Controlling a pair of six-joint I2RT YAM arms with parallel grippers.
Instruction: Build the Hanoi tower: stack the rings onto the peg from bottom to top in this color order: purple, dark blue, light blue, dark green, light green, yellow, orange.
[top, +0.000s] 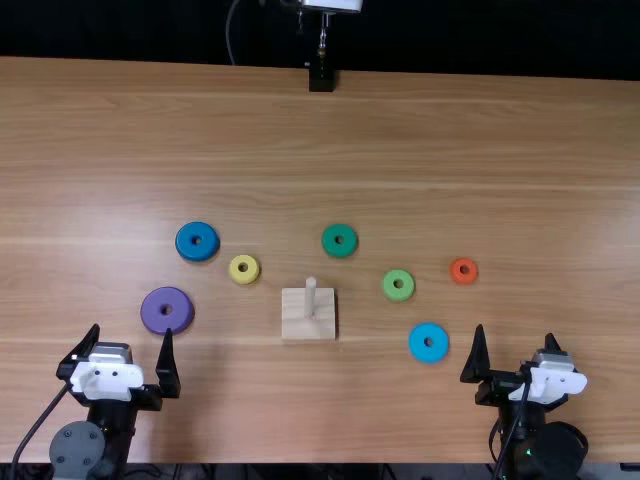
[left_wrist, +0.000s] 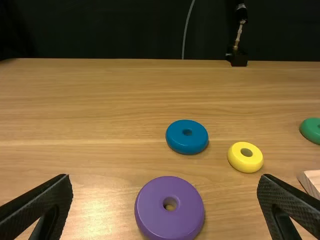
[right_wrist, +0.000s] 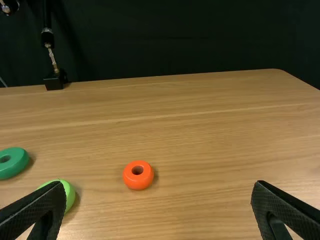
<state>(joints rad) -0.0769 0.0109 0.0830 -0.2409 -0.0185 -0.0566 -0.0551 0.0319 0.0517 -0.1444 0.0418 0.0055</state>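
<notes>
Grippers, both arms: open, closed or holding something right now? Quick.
Left gripper: jaws wide open, holding nothing; purple ring lies just ahead, ungripped.
Right gripper: jaws wide open, holding nothing.

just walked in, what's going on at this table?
Hanoi tower build, nothing being handled. The black left tool and black right tool are open and empty. The square pale wooden base has a bare upright peg. Smooth round rings lie flat around it: purple, dark blue and yellow left, dark green behind, light green, light blue and orange right. Purple, the bottom one, lies just ahead of the left tool.
</notes>
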